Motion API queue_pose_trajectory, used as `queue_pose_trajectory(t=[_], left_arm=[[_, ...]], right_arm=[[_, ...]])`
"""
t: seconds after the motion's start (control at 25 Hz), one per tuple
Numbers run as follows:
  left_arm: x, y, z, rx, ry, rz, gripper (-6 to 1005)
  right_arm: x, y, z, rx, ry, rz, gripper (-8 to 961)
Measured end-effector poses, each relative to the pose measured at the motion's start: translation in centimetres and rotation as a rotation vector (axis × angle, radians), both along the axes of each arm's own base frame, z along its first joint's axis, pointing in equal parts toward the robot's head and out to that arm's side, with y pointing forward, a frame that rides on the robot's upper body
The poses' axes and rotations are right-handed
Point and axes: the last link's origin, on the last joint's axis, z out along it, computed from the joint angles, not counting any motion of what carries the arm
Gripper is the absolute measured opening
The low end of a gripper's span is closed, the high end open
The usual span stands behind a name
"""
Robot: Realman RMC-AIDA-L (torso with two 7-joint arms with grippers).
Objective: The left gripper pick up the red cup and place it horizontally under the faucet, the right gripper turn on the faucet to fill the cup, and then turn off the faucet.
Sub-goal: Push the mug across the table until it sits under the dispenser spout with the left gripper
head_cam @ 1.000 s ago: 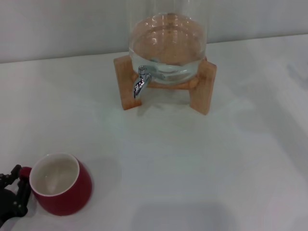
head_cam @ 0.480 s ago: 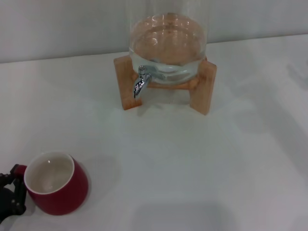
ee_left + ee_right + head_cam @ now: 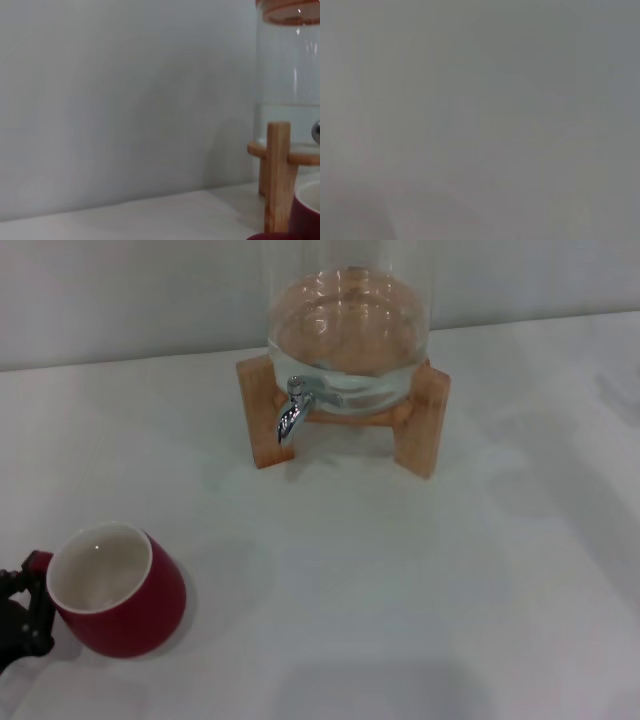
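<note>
The red cup (image 3: 135,608) is at the near left of the white table, tilted so that its white inside faces up and left. My left gripper (image 3: 28,592) reaches in from the lower-left corner, its black fingers shut around the cup's small red handle. A strip of the cup's rim (image 3: 307,212) shows in the left wrist view. The chrome faucet (image 3: 291,412) sticks out of the glass jar far ahead and to the right of the cup, spout pointing down, with nothing beneath it. My right gripper is out of view; its wrist view shows only a grey blur.
The glass dispenser jar (image 3: 350,330) holds some water and sits on a wooden stand (image 3: 421,420) at the back of the table, near a grey wall. One stand leg (image 3: 277,175) shows in the left wrist view.
The cup has risen slightly, together with my left gripper, and it now tilts more.
</note>
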Motion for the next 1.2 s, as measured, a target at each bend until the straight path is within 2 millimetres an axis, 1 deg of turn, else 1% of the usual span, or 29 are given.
queue_pose_trajectory(t=[0.28, 0.52, 0.92, 1.2], left_arm=[[0.6, 1.3, 0.8, 0.005, -0.055, -0.007, 104], [1.3, 2.4, 0.8, 0.003, -0.049, -0.036, 104], [1.1, 2.5, 1.1, 0.025, -0.026, -0.036, 104], [1.0, 3.7, 1.0, 0.021, 0.0, -0.012, 104]], right_arm=[[0.1, -0.1, -0.1, -0.001, 0.002, -0.003, 748], [0.2, -0.1, -0.2, -0.004, 0.002, -0.007, 748], [0.2, 0.0, -0.1, 0.003, 0.0, -0.001, 748], [0.2, 0.0, -0.2, 0.002, 0.0, -0.001, 748]])
